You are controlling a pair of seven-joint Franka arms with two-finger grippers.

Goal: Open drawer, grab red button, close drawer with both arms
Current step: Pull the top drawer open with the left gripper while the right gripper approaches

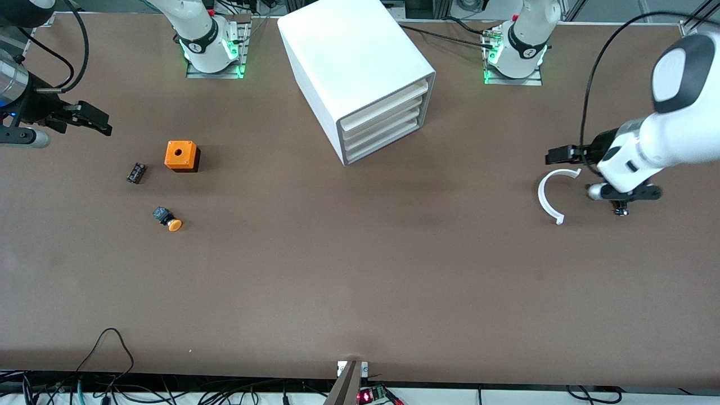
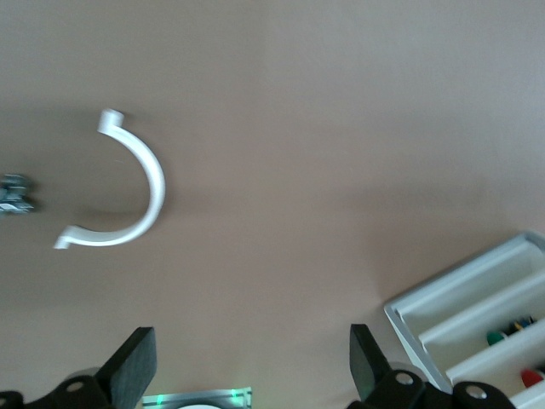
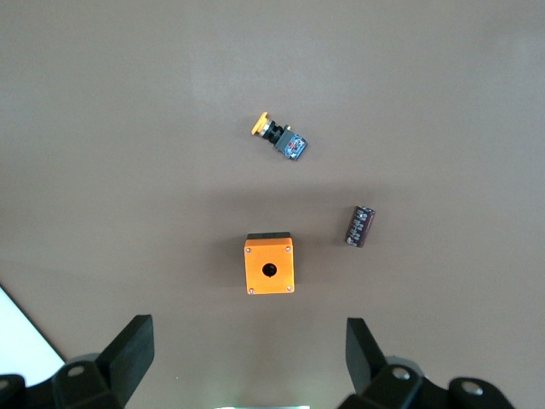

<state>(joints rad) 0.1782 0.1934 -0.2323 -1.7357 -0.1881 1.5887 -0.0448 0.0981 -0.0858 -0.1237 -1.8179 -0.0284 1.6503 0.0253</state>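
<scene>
The white cabinet [image 1: 349, 50] stands mid-table near the arms' bases, and its cream-fronted drawers [image 1: 388, 121] are all pushed in. In the left wrist view the drawer fronts [image 2: 477, 315] show at an angle, with small green and red shapes [image 2: 532, 377] inside; I cannot tell whether the red one is the button. My left gripper [image 1: 554, 154] [image 2: 251, 341] hangs open and empty over the table toward the left arm's end, beside a white C-shaped piece. Toward the right arm's end, my right gripper [image 1: 101, 121] [image 3: 247, 332] is open and empty above bare table.
An orange cube with a hole [image 1: 181, 154] [image 3: 269, 264], an orange-capped black button [image 1: 167, 219] [image 3: 279, 136] and a small dark cylinder [image 1: 136, 172] [image 3: 359, 226] lie near the right gripper. The white C-shaped piece [image 1: 551, 194] [image 2: 128, 192] lies by the left gripper.
</scene>
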